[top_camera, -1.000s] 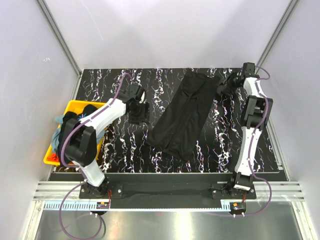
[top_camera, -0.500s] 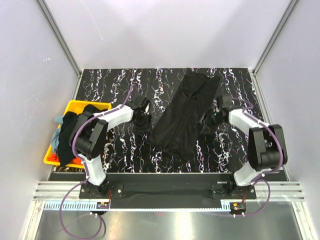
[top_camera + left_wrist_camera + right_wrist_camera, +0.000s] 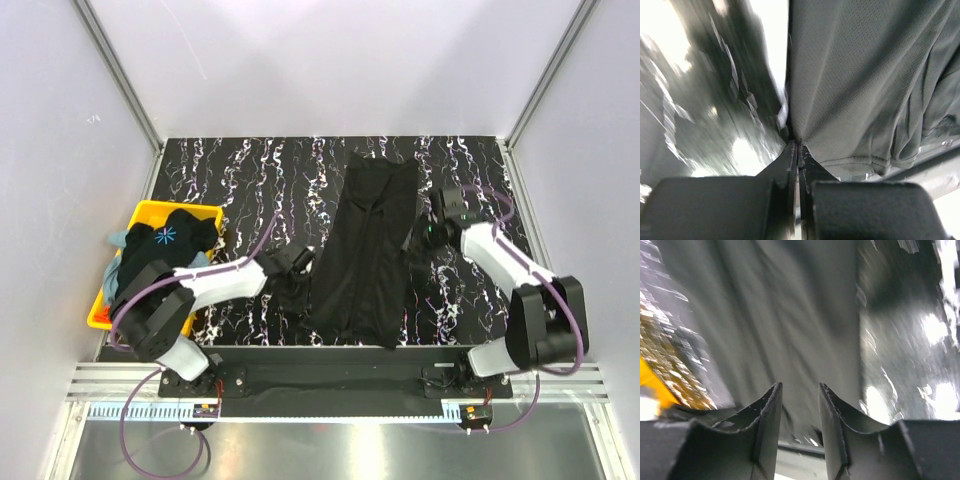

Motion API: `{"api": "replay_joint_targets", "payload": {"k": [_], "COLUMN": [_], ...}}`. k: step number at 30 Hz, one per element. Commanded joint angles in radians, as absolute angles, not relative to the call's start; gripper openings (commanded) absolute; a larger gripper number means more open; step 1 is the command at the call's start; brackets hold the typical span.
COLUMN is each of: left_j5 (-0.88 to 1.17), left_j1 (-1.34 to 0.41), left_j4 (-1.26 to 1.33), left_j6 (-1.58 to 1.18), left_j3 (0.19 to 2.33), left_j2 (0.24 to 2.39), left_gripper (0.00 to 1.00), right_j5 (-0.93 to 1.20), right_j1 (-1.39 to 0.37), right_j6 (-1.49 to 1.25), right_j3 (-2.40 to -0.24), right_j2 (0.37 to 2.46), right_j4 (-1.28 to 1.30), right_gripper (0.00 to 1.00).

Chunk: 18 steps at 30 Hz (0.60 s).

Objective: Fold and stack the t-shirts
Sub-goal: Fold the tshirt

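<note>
A plain black t-shirt (image 3: 370, 240), folded into a long strip, lies along the middle of the marbled table. My left gripper (image 3: 300, 272) sits at the strip's left edge near its front end. In the left wrist view that gripper (image 3: 796, 145) is shut, with the shirt's (image 3: 855, 75) edge pinched at the fingertips and the hem hanging to the right. My right gripper (image 3: 422, 240) is at the strip's right edge. In the right wrist view it (image 3: 800, 387) stands open, low over the cloth (image 3: 790, 315), with nothing between the fingers.
A yellow bin (image 3: 150, 212) stands at the table's left edge with more shirts heaped in it, a black one with a pale-blue starburst (image 3: 165, 237) on top and a grey-blue one (image 3: 113, 242) beside it. Metal frame posts and pale walls close in the table.
Both arms swung in to the shirt's two sides. The left gripper shut on its left edge and the right gripper narrowed. The strip turned from slanted to nearly straight and shifted toward the front.
</note>
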<state>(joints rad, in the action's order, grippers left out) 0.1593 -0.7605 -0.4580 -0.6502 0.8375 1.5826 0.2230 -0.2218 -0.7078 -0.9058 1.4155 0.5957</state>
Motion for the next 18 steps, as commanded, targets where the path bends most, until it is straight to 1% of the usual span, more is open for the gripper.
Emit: {"api": "replay_joint_targets", "payload": {"k": [1,3,4,5,6,7,8,9,10,12,13,16,18], "left_j5": [0.095,0.077,0.062,0.055,0.052,0.045,0.038,0.032,0.019,0.003,0.003,-0.027,-0.052], "left_j1": [-0.813,-0.834,-0.839,-0.842,-0.844,-0.844,-0.844,-0.844,-0.844,-0.844,-0.844,-0.844,-0.842], "left_j4": [-0.423,-0.422,-0.42,-0.42,-0.42,-0.419,-0.42,-0.423,-0.425,-0.44,-0.446,-0.483,-0.532], "left_j6": [-0.79,-0.814,-0.836,-0.845,-0.851,-0.856,-0.854,-0.848,-0.836,-0.809,-0.801,-0.76,-0.744], "left_j3": [0.749,0.72,0.709,0.703,0.69,0.686,0.683,0.684,0.687,0.71,0.719,0.778,0.831], "left_j2": [1.496,1.453,1.425,1.411,1.399,1.375,1.364,1.352,1.329,1.31,1.295,1.285,1.287], "left_gripper": [0.0,0.0,0.02,0.09,0.2,0.28,0.39,0.43,0.45,0.46,0.46,0.46,0.46], "right_j5": [0.161,0.132,0.123,0.118,0.118,0.114,0.103,0.104,0.109,0.121,0.123,0.107,0.095], "right_j1": [-0.224,-0.224,-0.224,-0.224,-0.224,-0.224,-0.224,-0.224,-0.222,-0.216,-0.213,-0.199,-0.187], "right_j6": [-0.617,-0.588,-0.58,-0.571,-0.554,-0.551,-0.546,-0.528,-0.514,-0.471,-0.453,-0.407,-0.393], "right_j3": [-1.111,-1.19,-1.26,-1.296,-1.327,-1.386,-1.419,-1.445,-1.494,-1.544,-1.604,-1.724,-1.788], "right_j2": [1.483,1.569,1.6,1.635,1.702,1.741,1.776,1.846,1.879,1.968,1.995,2.101,2.185], "right_j4": [0.581,0.578,0.581,0.587,0.591,0.603,0.629,0.635,0.637,0.638,0.64,0.65,0.686], "right_gripper": [0.4,0.39,0.39,0.39,0.39,0.39,0.4,0.43,0.45,0.46,0.45,0.36,0.34]}}
